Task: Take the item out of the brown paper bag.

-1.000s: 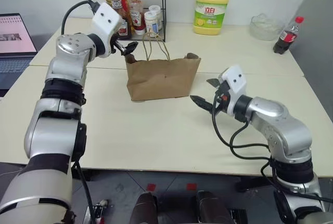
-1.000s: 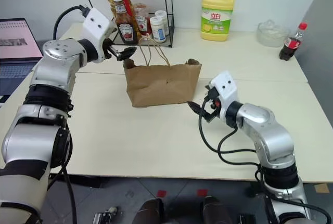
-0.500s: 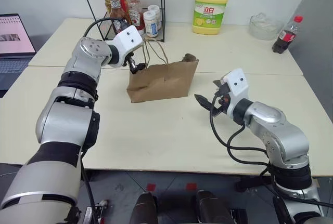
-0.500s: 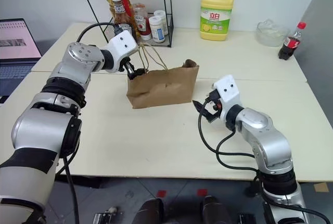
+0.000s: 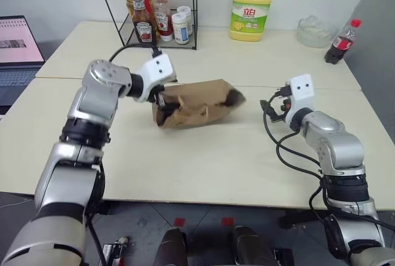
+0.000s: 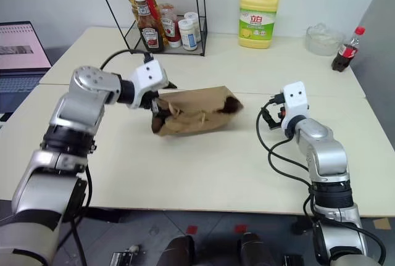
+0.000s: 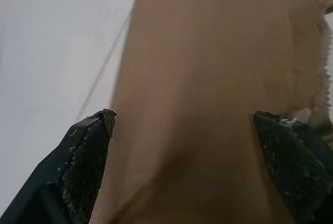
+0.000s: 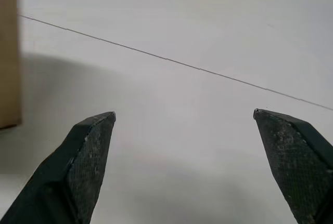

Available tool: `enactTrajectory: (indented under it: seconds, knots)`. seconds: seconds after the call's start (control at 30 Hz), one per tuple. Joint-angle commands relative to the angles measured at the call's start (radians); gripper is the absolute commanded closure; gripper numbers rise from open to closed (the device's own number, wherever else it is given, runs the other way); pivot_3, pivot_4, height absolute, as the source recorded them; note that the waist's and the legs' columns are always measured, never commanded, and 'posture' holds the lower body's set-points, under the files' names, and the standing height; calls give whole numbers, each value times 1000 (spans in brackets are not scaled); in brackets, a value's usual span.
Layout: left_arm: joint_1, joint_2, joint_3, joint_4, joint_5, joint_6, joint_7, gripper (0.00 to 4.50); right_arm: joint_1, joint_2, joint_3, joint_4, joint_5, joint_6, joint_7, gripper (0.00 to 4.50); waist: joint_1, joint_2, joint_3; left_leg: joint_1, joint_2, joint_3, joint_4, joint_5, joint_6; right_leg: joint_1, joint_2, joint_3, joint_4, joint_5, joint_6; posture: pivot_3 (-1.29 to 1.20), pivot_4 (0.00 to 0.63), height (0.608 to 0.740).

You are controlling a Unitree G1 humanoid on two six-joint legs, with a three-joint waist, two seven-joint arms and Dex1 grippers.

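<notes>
Paper is what the left arm meets first: the brown paper bag (image 5: 197, 102) lies tipped over on the counter (image 5: 203, 155), with its open mouth turned toward me. The left gripper (image 6: 162, 102) is right at the bag's near end. Its fingers (image 7: 88, 151) are spread wide, and the brown side of the bag sits between them and just past their tips. They are not squeezing anything. I cannot tell if they touch the paper.

The string handles (image 5: 180, 101) cannot be made out.

The item itself cannot be seen. The bag's mouth is dark inside, so I cannot tell where the bottle is.

The right gripper (image 6: 265, 118) is well apart from the bag, out past its right end. Its fingers (image 8: 88, 156) are spread wide too, with nothing in them. Only bare counter lies in front of them, and one edge of the bag shows off to one side.

Far behind the bag stand a yellow jug (image 5: 250, 7), a wire rack (image 5: 162, 13) with sauce bottles, a cola bottle (image 5: 341, 42) and a clear bowl (image 5: 313, 31). A laptop (image 5: 18, 50) sits far off on the left arm's side.
</notes>
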Motion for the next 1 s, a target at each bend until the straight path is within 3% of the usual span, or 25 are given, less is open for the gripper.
enactTrajectory:
  seconds: [0.03, 0.23, 0.4, 0.67, 0.87, 1.0]
  knots:
    - [68, 44, 23, -235, -46, 153, 1, 0, -33, -5, -24, 1, -9, -36, -13, 40, 0, 0, 0, 0, 0, 0, 1, 0, 0, 0, 0, 0, 1, 0, 0, 0, 150, 740]
    - [248, 100, 4, -487, -92, 293, 34, 0, -51, -3, -26, 28, -12, -50, -19, 40, 0, 0, 0, 1, 0, 0, 3, -2, 4, 0, 1, 1, 6, 0, 0, 0, 150, 740]
    - [341, 104, -1, -547, -105, 342, 94, 0, -48, 2, -22, 12, -4, -41, -19, 40, 1, 0, 0, 2, 0, 0, 3, -2, 4, 0, 1, 1, 6, 0, 0, 0, 150, 740]
    - [431, 109, -47, -477, -50, 225, 194, 0, -49, 1, -17, 4, -5, -35, -18, 40, 1, 0, 0, 2, 0, 0, 3, -2, 4, 0, 1, 2, 6, 0, 0, 0, 150, 740]
    - [357, 85, -75, -296, 16, 41, 272, 0, -64, -3, -13, 12, -9, -42, -16, 40, 2, 0, 0, 3, 0, 0, 3, -1, 5, 0, 1, 2, 8, 0, 0, 0, 150, 740]
    - [301, 73, -52, -241, -11, -12, 257, 0, -65, -7, -14, 8, -8, -45, -11, 40, 1, 0, 0, 4, 0, 0, 3, -1, 5, 0, 1, 2, 8, 0, 0, 0, 150, 740]
